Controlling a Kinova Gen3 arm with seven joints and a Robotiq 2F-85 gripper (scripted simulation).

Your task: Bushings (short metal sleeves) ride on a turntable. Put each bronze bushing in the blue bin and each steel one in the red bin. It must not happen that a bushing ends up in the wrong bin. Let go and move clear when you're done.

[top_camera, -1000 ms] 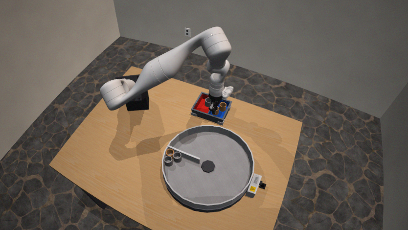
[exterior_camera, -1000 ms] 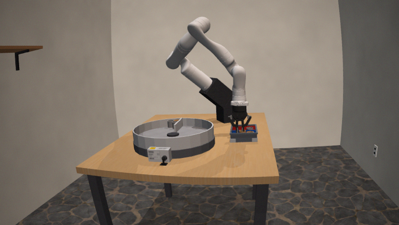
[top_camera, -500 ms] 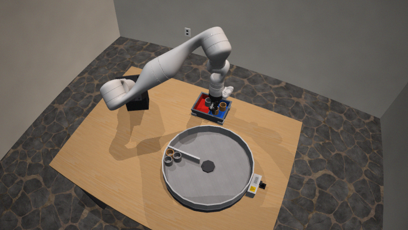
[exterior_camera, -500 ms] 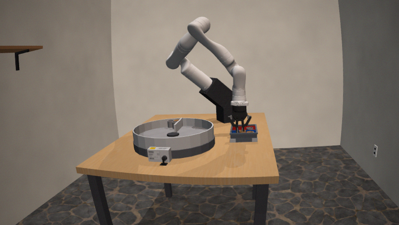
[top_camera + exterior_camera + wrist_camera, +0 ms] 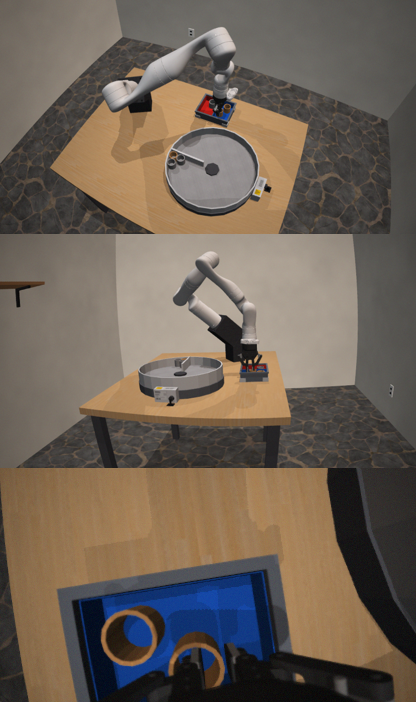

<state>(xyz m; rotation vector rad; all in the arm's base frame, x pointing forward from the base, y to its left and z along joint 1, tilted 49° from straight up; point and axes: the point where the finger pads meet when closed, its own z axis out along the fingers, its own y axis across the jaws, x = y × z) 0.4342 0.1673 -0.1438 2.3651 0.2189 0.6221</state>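
Note:
My gripper (image 5: 216,110) is low inside the blue bin (image 5: 225,111), next to the red bin (image 5: 206,106). In the wrist view its fingers stand a little apart astride the wall of a bronze bushing that rests on the blue floor (image 5: 175,628); they do not pinch it. A second bronze bushing (image 5: 132,635) stands beside it and also shows in the top view (image 5: 227,108). A steel bushing (image 5: 212,102) sits in the red bin. On the turntable (image 5: 211,170), a bronze bushing (image 5: 173,155) and two steel ones (image 5: 181,159) (image 5: 171,163) lie at the left rim.
A grey fence bar (image 5: 190,157) runs from the turntable's rim toward its dark hub (image 5: 211,169). A control box (image 5: 259,188) sits at the turntable's front right. The arm's black base (image 5: 140,101) stands at the table's far left. The bins (image 5: 254,372) are near the table's back edge.

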